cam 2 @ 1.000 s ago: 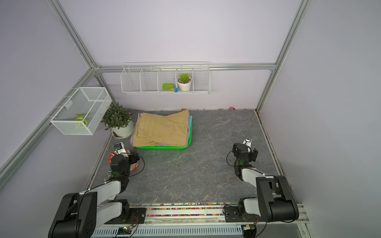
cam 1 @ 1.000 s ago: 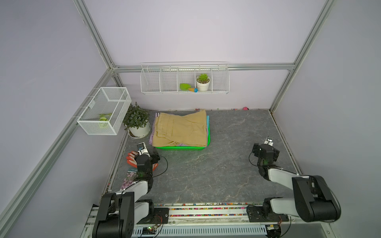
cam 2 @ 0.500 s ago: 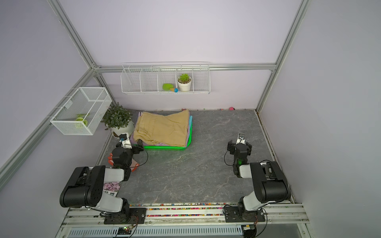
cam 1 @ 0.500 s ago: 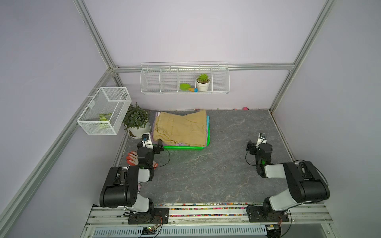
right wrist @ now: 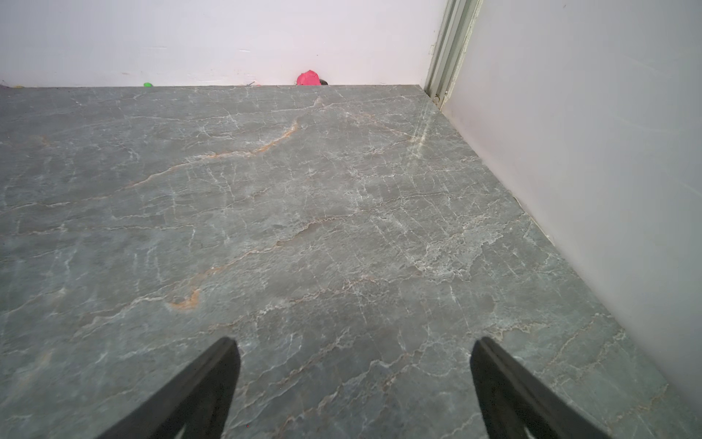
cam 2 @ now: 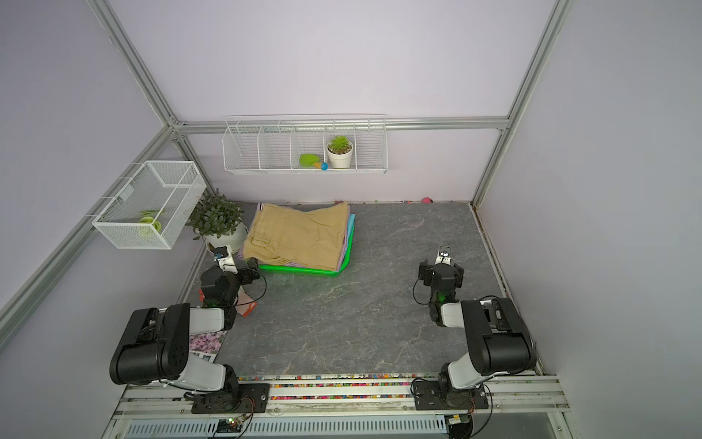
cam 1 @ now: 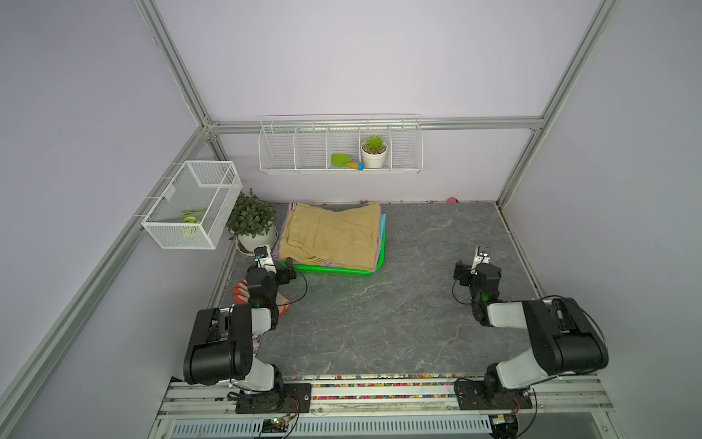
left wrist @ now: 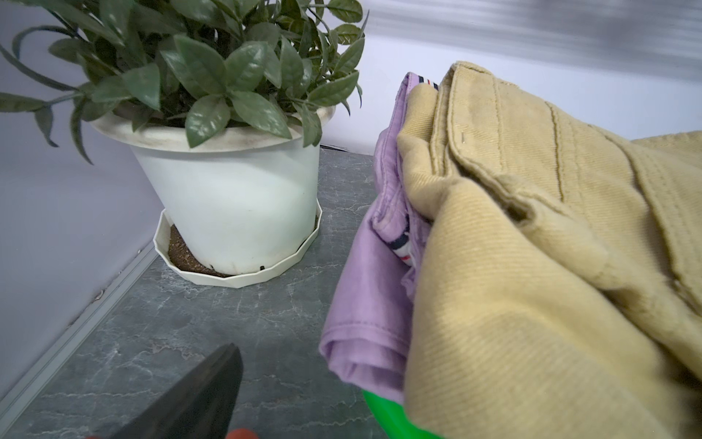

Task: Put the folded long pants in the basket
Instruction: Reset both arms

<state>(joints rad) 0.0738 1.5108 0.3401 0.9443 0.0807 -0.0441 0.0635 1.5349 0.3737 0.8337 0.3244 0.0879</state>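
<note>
Starting w/ the basket (cam 1: 342, 270): green rim showing along its near edge, pants (cam 1: 330, 245) stacked in it. Top of the pile is the tan pair (cam 1: 336, 233), lilac pair (left wrist: 364, 304) under it w/ a striped waistband, drooping over the basket's left rim; teal pair (cam 1: 383, 222) just an edge peeking out on the basket's right. Now the left gripper (cam 1: 289, 268), parked at the basket's near-left corner, right beside the cloth. Wrist cam gives one finger (left wrist: 205, 387) set way out to the side, other one hidden behind tan fabric, so it reads open, not pinching anything I can make out. Plant (cam 1: 250, 220) just left of the basket. Glove (cam 1: 239, 293) nearer than the basket, under the left arm (cam 1: 243, 323). And the right gripper (right wrist: 355, 344), well off to the basket's right, jaws spread wide over bare tabletop (right wrist: 304, 209), empty.
</note>
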